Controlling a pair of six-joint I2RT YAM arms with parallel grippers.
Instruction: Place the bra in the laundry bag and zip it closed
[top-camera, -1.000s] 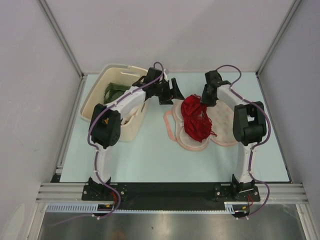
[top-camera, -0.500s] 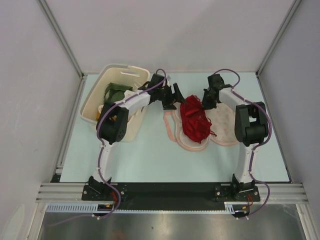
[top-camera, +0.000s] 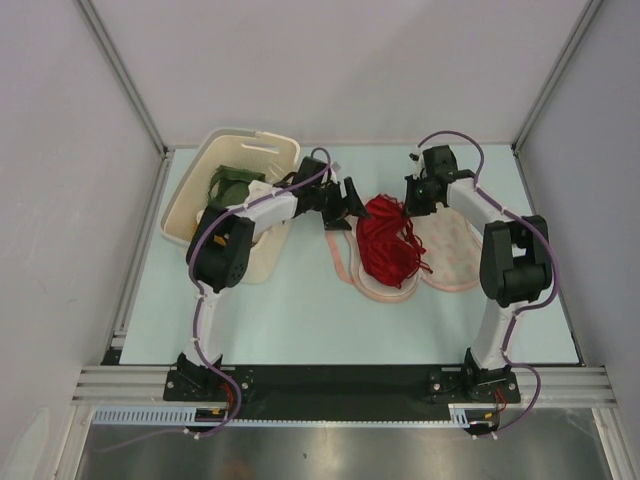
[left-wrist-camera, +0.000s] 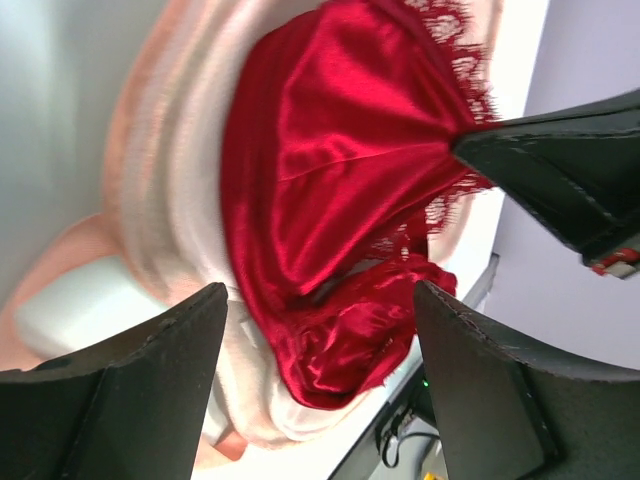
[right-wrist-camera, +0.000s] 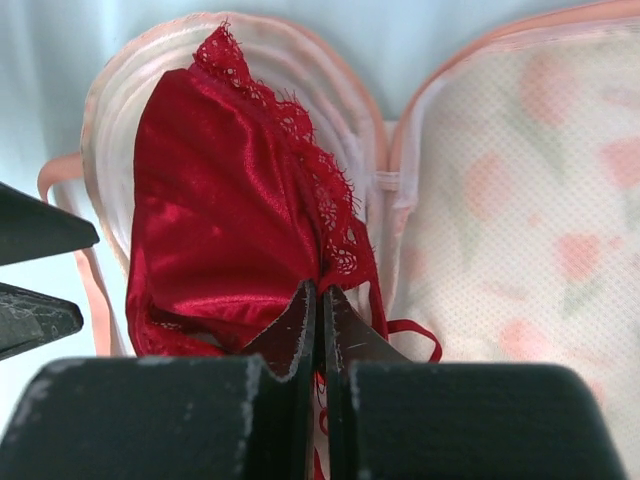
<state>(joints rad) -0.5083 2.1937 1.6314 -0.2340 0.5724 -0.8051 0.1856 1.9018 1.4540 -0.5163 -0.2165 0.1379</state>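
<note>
The right hand (right-wrist-camera: 320, 300), pinching the bra (right-wrist-camera: 220, 230), should tuck it flat into the laundry bag (right-wrist-camera: 500, 200) beneath; the left hand (left-wrist-camera: 318, 300) hangs open.

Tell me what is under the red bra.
The bra lies on one lobe of the open laundry bag, whose pink rim shows around it. The mesh directly beneath is covered.
</note>
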